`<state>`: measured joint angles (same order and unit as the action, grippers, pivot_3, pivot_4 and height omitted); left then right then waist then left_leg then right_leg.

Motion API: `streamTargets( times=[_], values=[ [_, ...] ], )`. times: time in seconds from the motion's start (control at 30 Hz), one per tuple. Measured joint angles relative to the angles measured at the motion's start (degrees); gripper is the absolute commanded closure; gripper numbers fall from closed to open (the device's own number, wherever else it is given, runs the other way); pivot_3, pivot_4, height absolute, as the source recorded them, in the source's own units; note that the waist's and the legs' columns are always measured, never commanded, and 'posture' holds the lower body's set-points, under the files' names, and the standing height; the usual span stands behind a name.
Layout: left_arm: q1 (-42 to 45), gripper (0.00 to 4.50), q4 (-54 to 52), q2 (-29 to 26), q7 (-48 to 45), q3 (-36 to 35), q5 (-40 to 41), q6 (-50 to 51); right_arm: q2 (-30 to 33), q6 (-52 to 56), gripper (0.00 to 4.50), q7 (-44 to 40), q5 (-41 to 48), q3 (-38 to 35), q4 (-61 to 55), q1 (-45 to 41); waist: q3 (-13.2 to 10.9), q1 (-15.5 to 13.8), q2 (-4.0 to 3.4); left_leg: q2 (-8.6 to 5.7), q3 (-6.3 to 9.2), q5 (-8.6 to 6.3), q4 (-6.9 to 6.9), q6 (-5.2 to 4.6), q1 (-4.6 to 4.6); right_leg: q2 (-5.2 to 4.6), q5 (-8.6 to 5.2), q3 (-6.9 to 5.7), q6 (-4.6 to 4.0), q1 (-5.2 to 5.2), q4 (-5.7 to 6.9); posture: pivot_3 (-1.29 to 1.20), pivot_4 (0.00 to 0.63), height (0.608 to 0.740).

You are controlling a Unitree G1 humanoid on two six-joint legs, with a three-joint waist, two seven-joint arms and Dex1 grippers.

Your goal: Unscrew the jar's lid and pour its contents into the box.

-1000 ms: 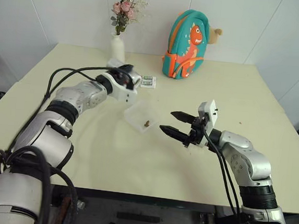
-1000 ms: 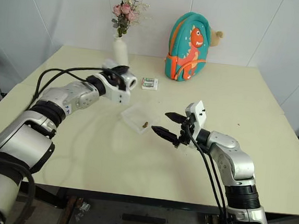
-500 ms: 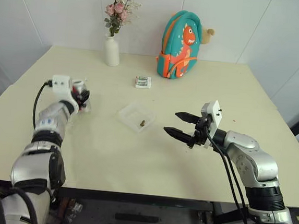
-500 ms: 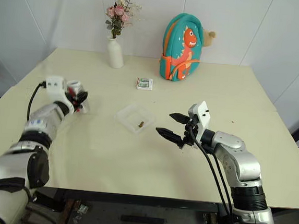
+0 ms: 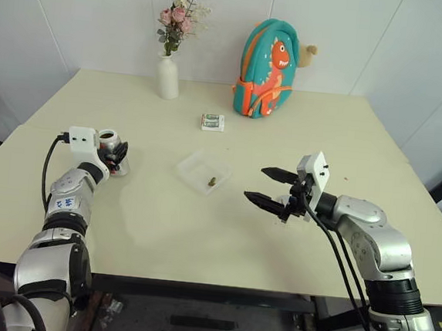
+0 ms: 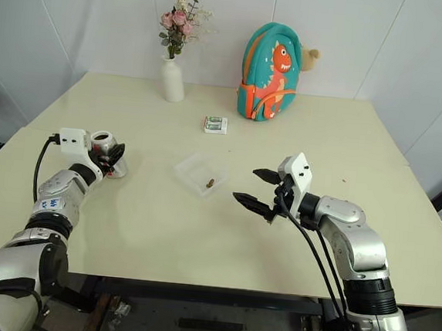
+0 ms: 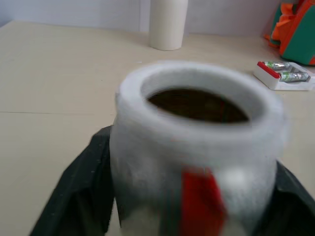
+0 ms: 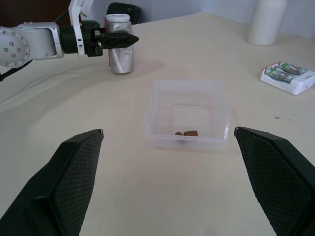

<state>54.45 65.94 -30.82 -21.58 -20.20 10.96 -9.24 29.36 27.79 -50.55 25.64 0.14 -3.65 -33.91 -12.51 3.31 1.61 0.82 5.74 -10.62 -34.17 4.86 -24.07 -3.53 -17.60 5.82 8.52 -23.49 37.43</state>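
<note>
Jar (image 8: 119, 44): upright on the tabletop (image 5: 222, 235) toward its left side, mouth open with no lid on it, red-and-white label facing the left wrist camera. Ordered from largest to smallest: the tabletop, pale cream; a teal backpack (image 5: 264, 66) with an orange dinosaur, standing at the far edge; a white vase (image 5: 167, 75) of pink flowers to its left; the box (image 5: 203, 172), clear and shallow, near the centre, well apart from the jar; a white-and-green pack (image 5: 212, 121) beyond the box; two small brown bits (image 8: 186, 133) lying inside the box. Left pincer (image 6: 115, 158): black fingers flank the jar's sides and grip it. Right pincer (image 5: 270, 188): wide, empty, held above the tabletop right of the box, pointing toward it.
</note>
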Motion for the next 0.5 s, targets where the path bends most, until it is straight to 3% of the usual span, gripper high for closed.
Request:
streamTargets(
  times=[0.07,0.27,0.5],
  values=[
    [-0.7,0.03,-0.5,-0.7,-0.1,0.3,-0.1,0.1,0.0,-0.2,0.00,0.0,-0.3,0.0,0.0,0.0,0.0,0.1,0.00,0.01,0.00,0.00,0.01,0.00,0.01,0.00,0.00,0.00,0.00,-0.01,0.00,0.00,0.150,0.740],
    [-7.6,0.03,-11.7,-4.2,-0.7,1.8,-1.1,2.1,-0.5,-1.3,0.00,-0.3,-1.3,0.7,1.1,-0.1,0.0,0.0,0.00,0.01,0.00,0.00,0.04,0.01,0.00,-0.01,0.00,0.00,-0.01,-0.02,0.00,0.00,0.150,0.740],
    [-22.5,0.03,-37.1,-4.7,-0.6,1.4,0.4,11.8,-1.0,-2.7,0.00,-0.5,-1.7,1.0,1.9,-0.1,0.0,-0.1,0.00,0.02,0.00,0.01,0.04,0.02,0.01,-0.02,0.01,0.01,-0.05,0.00,-0.01,0.00,0.150,0.740]
  ],
)
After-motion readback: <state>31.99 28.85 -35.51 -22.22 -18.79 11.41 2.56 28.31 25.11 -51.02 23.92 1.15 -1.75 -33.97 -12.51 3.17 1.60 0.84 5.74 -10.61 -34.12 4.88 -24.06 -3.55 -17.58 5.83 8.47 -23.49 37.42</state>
